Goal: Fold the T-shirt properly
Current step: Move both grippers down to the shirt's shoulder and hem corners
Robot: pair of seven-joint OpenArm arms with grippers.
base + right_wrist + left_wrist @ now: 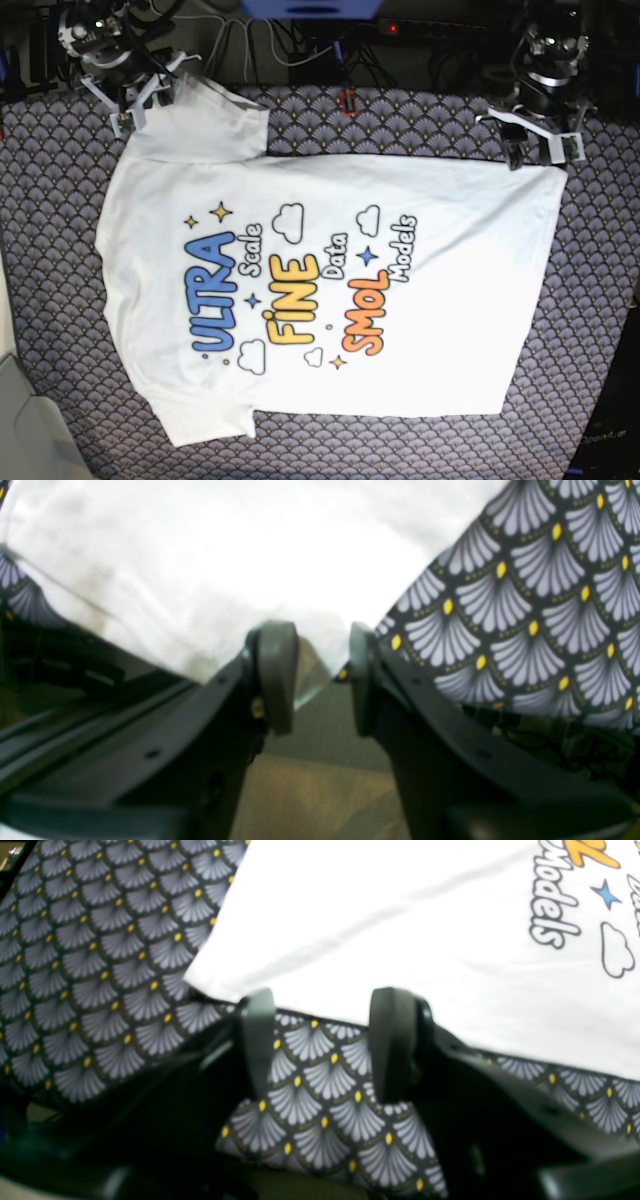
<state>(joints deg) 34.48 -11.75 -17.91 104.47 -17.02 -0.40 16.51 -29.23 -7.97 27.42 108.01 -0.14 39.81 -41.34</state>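
The white T-shirt (330,290) lies flat and print-up on the table, collar side to the left, hem to the right. My left gripper (540,150) stands at the far hem corner. In the left wrist view it (325,997) is open, its fingertips (392,1010) just over the shirt's edge (400,930), with the white edge and tablecloth between them. My right gripper (140,100) is at the far sleeve (215,125). Seen from the right wrist, this gripper (317,635) is open too, and the sleeve's white cloth (225,555) reaches up to the gap between the tips.
A dark tablecloth (60,250) with grey fan shapes and yellow dots covers the table around the shirt. Cables and gear (300,50) run along the back edge. The table's left edge (10,400) drops off to a pale floor.
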